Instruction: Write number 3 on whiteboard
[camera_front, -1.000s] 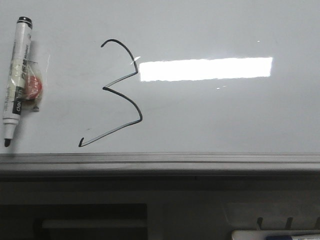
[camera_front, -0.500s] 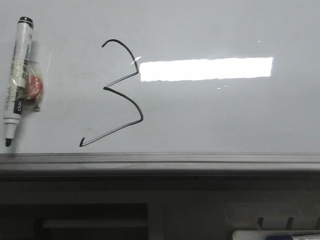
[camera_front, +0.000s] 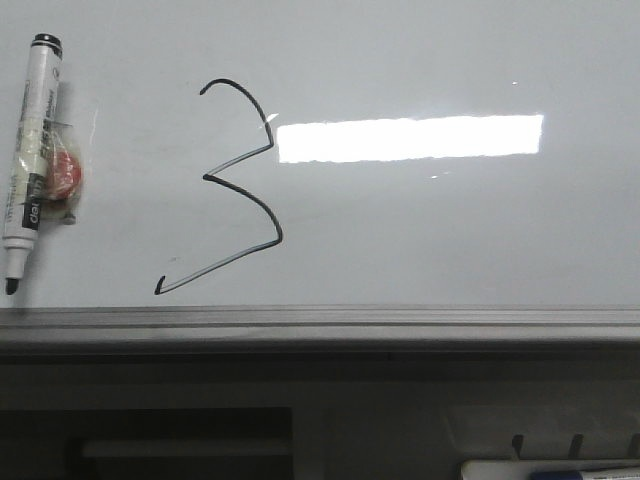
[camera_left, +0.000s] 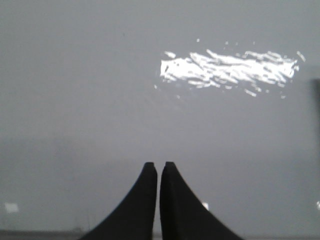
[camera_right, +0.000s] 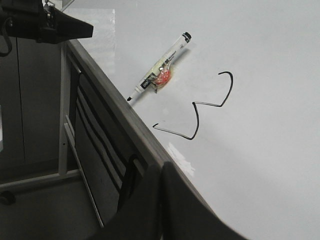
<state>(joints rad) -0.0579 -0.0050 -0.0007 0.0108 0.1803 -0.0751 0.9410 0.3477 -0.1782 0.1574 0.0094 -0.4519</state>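
At lower right we see a tray (camera_front: 550, 468) cut off. The number 3 (camera_front: 235, 185) marks the glossy whiteboard (camera_front: 450, 230); marker (camera_front: 28, 160) upper left. Left gripper (camera_left: 158, 167) and right gripper (camera_right: 161, 172) jaws closed, empty.

In the front view neither of my arms appears, so my grippers show only in the wrist views. My left gripper (camera_left: 158, 167) is cut off by the picture's edge, and only the two dark fingertips are visible. My right gripper (camera_right: 161, 172) is cut off the same way. The print on the marker (camera_front: 30, 150) is too small to read. The red thing in a clear wrap (camera_front: 62, 170) taped on the marker is blurred; I cannot tell what it is. The whiteboard (camera_front: 450, 230) runs past the picture's edges.
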